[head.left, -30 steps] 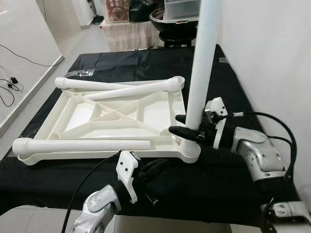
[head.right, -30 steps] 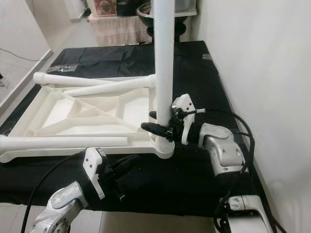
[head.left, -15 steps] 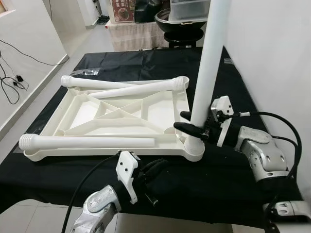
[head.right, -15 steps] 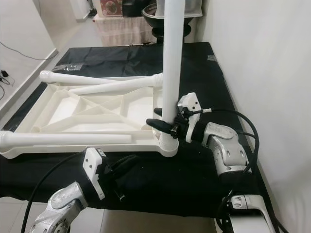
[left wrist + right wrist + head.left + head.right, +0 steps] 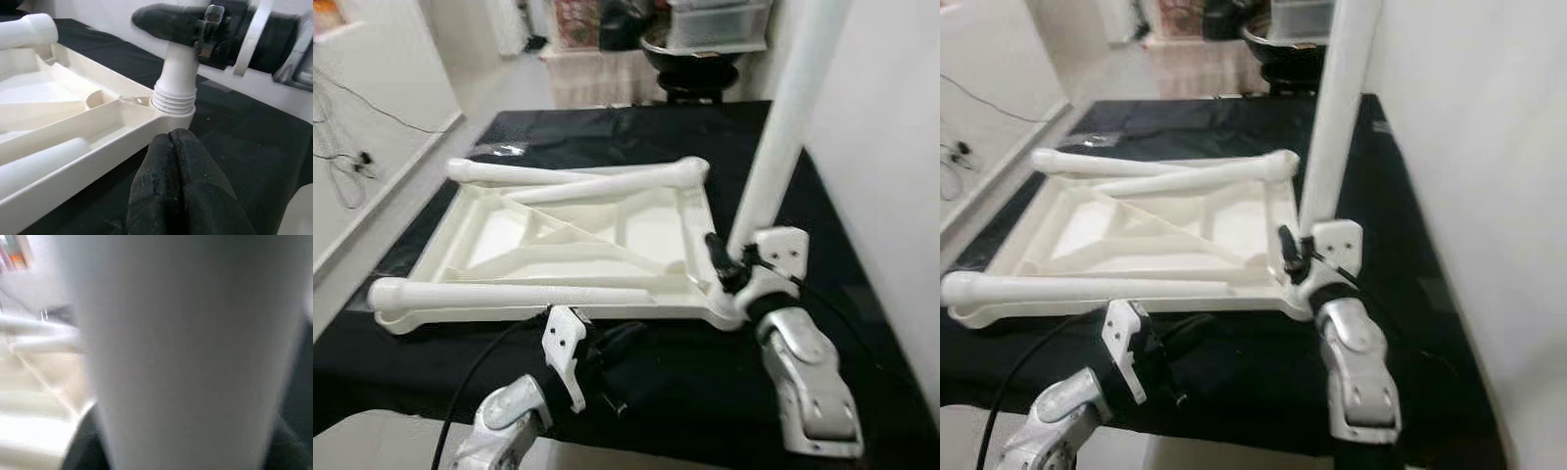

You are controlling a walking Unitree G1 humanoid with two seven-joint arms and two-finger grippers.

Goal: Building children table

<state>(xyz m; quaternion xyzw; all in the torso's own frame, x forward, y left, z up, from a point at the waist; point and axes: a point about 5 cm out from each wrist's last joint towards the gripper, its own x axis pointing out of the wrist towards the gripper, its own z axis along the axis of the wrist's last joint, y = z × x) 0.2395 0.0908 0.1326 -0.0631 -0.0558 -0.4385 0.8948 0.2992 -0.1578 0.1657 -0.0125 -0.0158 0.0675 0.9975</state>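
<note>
1. The right gripper (image 5: 726, 266) pinches the base of the upright white plastic table leg (image 5: 781, 147); one black finger shows on the leg's left side, and in the right wrist view the blurred leg (image 5: 190, 357) sits right against the camera.
2. That leg stands in the threaded corner socket (image 5: 173, 100) at the tabletop's near right corner, about 5 o'clock on the panel.
3. The left gripper (image 5: 178, 147) hovers over the black cloth-covered table (image 5: 685, 372) with its two black fingers pressed together and nothing between them, just short of the panel's near edge.
4. The upturned white plastic tabletop (image 5: 558, 245) lies like a shallow ribbed tray on the cloth. Three loose white legs lie across it: one along the near edge (image 5: 499, 292) and two crossing at the far edge, around 12 o'clock (image 5: 607, 184).
5. A strip of clear tape lies on the cloth at 11 o'clock.
6. No legible writing can be made out anywhere.
</note>
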